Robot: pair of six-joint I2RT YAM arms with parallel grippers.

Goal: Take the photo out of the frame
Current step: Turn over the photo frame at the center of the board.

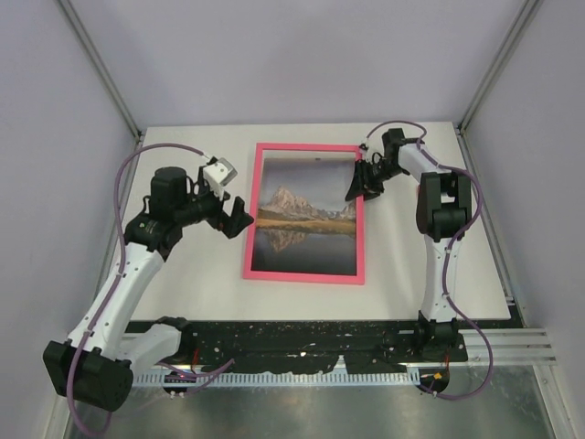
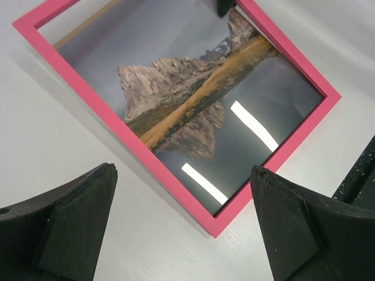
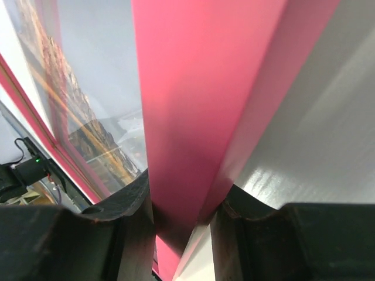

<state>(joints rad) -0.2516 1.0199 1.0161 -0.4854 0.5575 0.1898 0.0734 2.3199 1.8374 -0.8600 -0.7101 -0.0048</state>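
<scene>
Status, left to right in the top view:

- Left gripper point(image 1: 235, 219): held wide open, nothing gripped. It is moving just off the frame's left rail, at 9 o'clock of the frame, with no contact seen. Its wrist view shows both fingers spread and only table and frame between them.
- Frame point(image 1: 302, 276): laid face up mid-table point(image 1: 201, 274), long axis running 12 to 6.
- Photo point(image 1: 306, 219): seated inside the frame, fully bounded by all four pink rails. Bright streaks are reflected off its surface, so a glazing sheet over it is judged likely. In the left wrist view a thin tan strip point(image 2: 88, 23) is seen between the print and one short rail. It is possibly backing, but that cannot be confirmed.
- Right gripper point(image 3: 183, 190): closed onto the frame's right rail, at about 2 o'clock of the frame, near the far corner. The rail is pinched between both fingers in its wrist view. Whether that edge is raised off the table cannot be told.

Progress is judged early. A grip on the frame is done. Nothing is seen opened or removed. Left to do, by estimate: frame turned over, back opened, photo pulled clear and set down apart from the frame.
</scene>
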